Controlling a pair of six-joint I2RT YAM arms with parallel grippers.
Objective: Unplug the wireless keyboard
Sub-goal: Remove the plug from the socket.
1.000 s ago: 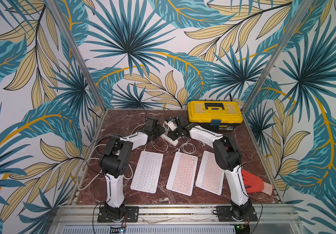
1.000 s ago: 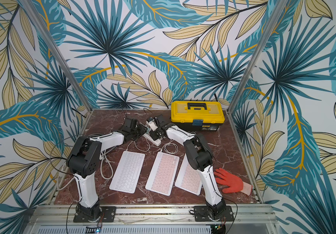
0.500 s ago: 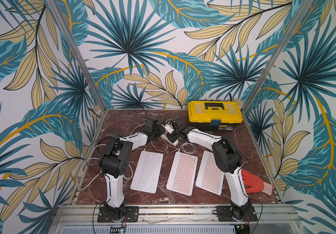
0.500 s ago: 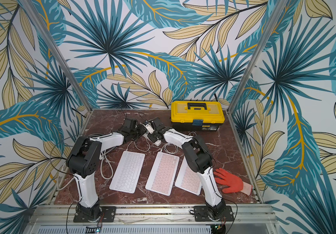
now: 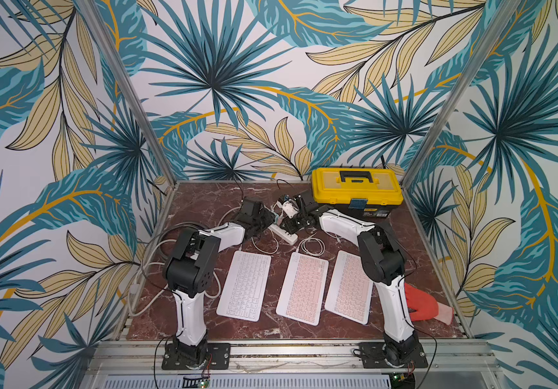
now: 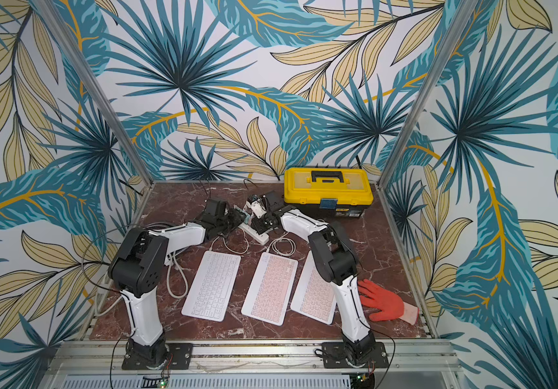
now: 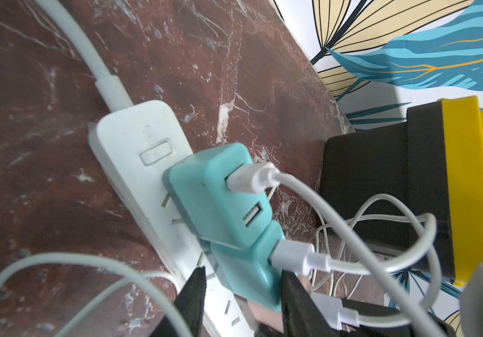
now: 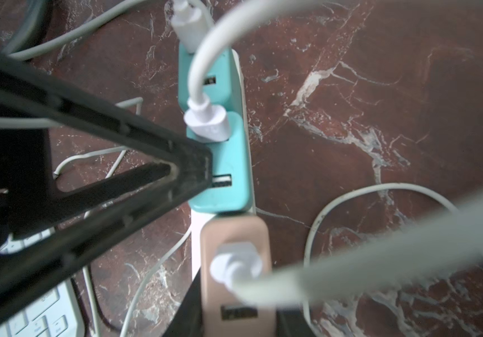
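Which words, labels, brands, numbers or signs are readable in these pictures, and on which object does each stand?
No text reads clearly.
Label on the front of the yellow-lidded black plastic toolbox: too small to read.
Key legends on the three flat white and pink keyboards: too small; blurred in the right wrist view.
Teal plug-in chargers, white power strip: no lettering seen.

left arm [image 5: 190,310]: white links, black joint housings, elbow housing dotted with small holes | right arm [image 5: 394,303]: same white-and-black build | base plates [image 5: 217,354]: black, bolted on top of the rail [image 5: 291,349] | cables [image 5: 155,357]: thin, black, running down the lower links, looping out beside each plate at the rail | fingers [image 8: 135,140]: black, open triangular truss
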